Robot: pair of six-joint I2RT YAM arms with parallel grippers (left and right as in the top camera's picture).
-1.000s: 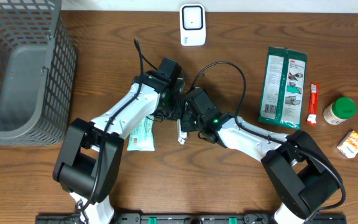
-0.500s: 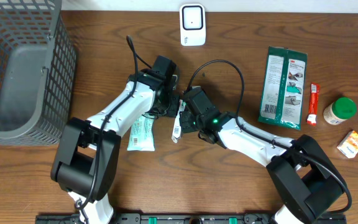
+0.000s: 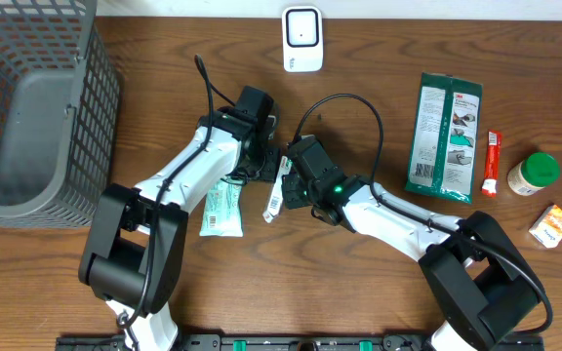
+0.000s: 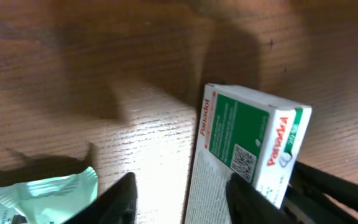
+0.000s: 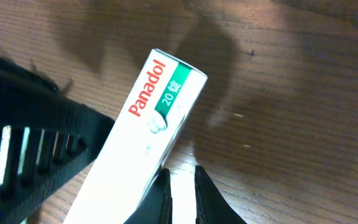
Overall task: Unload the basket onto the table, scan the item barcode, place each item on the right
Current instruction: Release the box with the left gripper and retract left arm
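Note:
The item is a white and green Panadol box, tilted on the wooden table between the two arms. In the left wrist view the box shows a small square code on its green face. The left gripper is open, and the box's white side stands between its fingers, close to the right finger. The right gripper is shut to a thin gap with only table showing through it. The box lies outside it, along its left finger. A white scanner stands at the table's far edge.
A mint-green pouch lies just left of the box. A grey mesh basket fills the far left. At the right lie a green packet, a red stick, a green-lidded jar and a small orange box.
The left gripper's jaws have spread apart around the box. The box has shifted a little left and tilted further. The right gripper's jaws have parted by a sliver.

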